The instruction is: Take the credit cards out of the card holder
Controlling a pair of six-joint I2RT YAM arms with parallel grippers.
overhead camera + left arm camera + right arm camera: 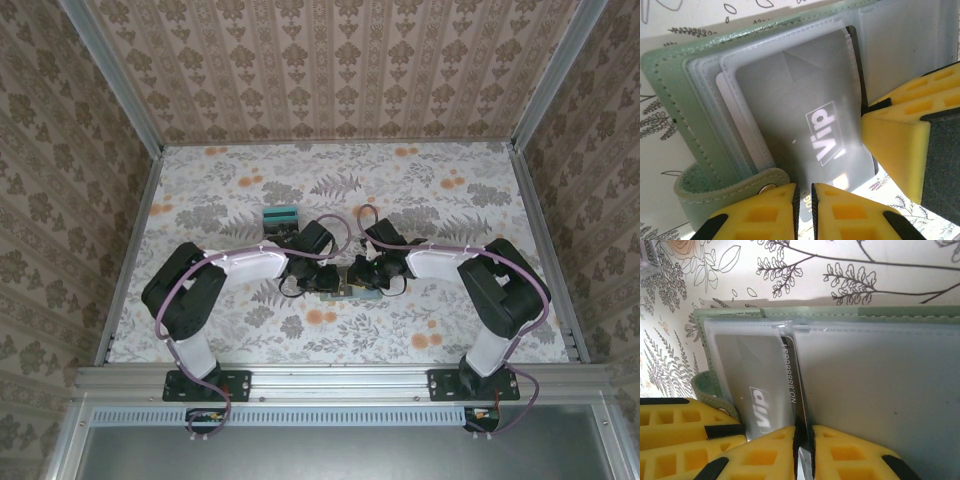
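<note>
The card holder (850, 312) lies open near the middle of the table. The left gripper (804, 210), nearly closed, pins its edge. The right gripper (804, 455), just as tight, nips a card (788, 375). I'd draw it straight along the sleeve (875, 390), slowly.

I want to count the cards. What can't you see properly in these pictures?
Top view: the left gripper and right gripper cover most of the card holder; the card stack is too small to count.
Left wrist view: frosted sleeves blur the cards behind the VIP card.
Right wrist view: sleeves hide most of the dark card.
</note>
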